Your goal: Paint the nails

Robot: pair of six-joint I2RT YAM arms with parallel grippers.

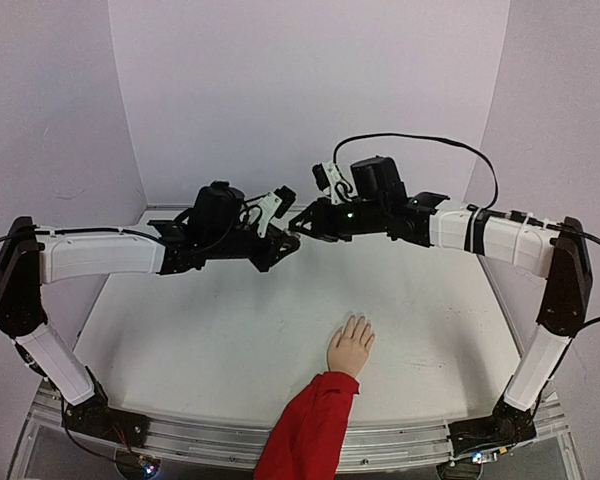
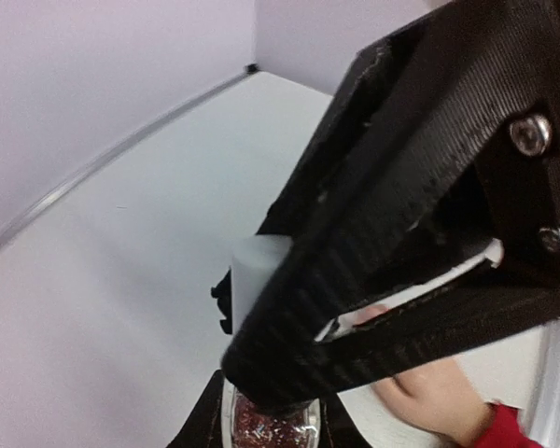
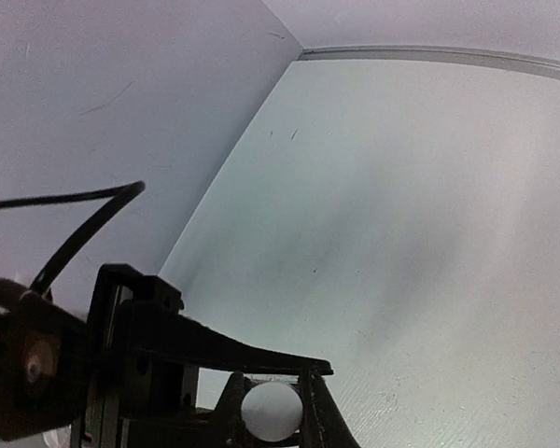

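Right gripper (image 1: 302,222) is pinched tight on the white cap (image 3: 272,411) of a little bottle (image 2: 266,427) of red glitter. Left gripper (image 1: 283,245) squeezes the bottle itself. Both hang up past the fingertips of the pale hand (image 1: 350,347), which lies flat on the table (image 1: 180,330). Its nails are too small to see.

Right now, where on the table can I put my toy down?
The table is bare left of the mannequin hand and red sleeve, and right of them too. Crowded: above the back middle, where the left gripper and right gripper meet.
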